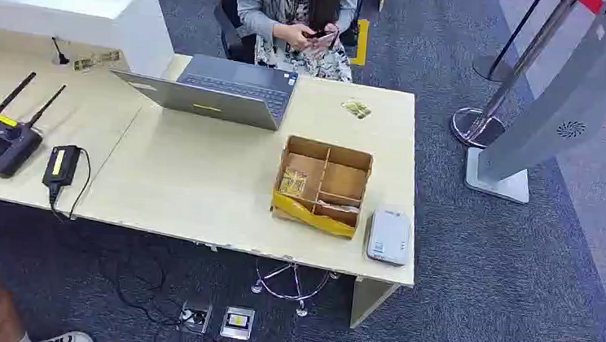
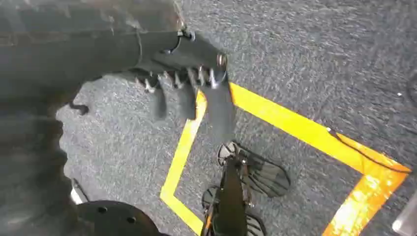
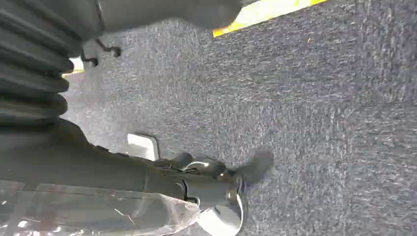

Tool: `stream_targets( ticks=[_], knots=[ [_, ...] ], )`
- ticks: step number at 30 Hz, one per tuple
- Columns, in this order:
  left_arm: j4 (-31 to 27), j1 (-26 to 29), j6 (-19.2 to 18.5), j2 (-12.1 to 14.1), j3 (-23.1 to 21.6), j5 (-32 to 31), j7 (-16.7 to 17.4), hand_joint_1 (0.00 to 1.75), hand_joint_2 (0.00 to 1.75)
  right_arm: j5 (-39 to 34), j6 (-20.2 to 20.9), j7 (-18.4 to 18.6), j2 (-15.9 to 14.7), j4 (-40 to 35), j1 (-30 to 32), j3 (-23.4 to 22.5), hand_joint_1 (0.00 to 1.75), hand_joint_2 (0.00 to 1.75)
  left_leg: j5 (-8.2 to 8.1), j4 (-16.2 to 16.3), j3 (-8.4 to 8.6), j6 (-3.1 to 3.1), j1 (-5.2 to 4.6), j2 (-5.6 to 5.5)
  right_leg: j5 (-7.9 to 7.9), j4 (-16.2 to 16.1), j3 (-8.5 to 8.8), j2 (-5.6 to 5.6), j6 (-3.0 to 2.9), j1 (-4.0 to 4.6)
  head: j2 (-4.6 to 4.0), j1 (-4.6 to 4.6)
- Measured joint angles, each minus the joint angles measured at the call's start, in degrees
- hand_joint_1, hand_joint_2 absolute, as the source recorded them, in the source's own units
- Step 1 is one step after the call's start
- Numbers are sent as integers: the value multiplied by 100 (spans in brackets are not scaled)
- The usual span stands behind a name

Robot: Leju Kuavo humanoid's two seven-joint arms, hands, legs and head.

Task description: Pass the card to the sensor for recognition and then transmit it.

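Desk [image 1: 200,187] carries a divided cardboard box [image 1: 323,185] holding, probably, thin stiff cards; pinch one's edge. Left hand [image 2: 189,83] and right hand [image 3: 221,182] hang with nothing beneath their fingers; fingers' spread unclear.

No text, label or number is sharp enough to read on anything.

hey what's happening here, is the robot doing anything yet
Not yet. Both arms hang down: the left hand and right hand are over the carpet, holding nothing. On the desk sit a cardboard box with compartments, holding what look like small packets, and beside it the grey card reader, untouched. A laptop stands open, and a person seated behind the desk is looking at a phone.
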Motion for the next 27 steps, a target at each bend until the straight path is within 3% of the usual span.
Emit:
stream_targets(
  ticks=[6, 12, 27],
  knots=[
    [0, -96, 52, 15, -35, -301, -81, 0, 0, 72, 9, -41, 0, 0, -3, 2, 0, 0, 0, 0, 0, 0, 0, 0, 0, 0, 0, 0, 0, 0, 0, -2],
    [-4, -282, 743, 68, -39, -470, -669, 0, 0, 101, -90, -24, 0, 0, -8, 2, 0, 0, 0, 0, 0, 0, 0, 0, 0, 0, 0, 1, 0, 0, 0, -2],
    [-33, -286, 339, 101, -39, -289, -520, 0, 0, 15, -136, -100, 0, 0, -2, 2, 0, 0, 0, 0, -1, 0, 0, 0, 0, 0, 0, 1, 0, 0, 0, 0]
  ],
)
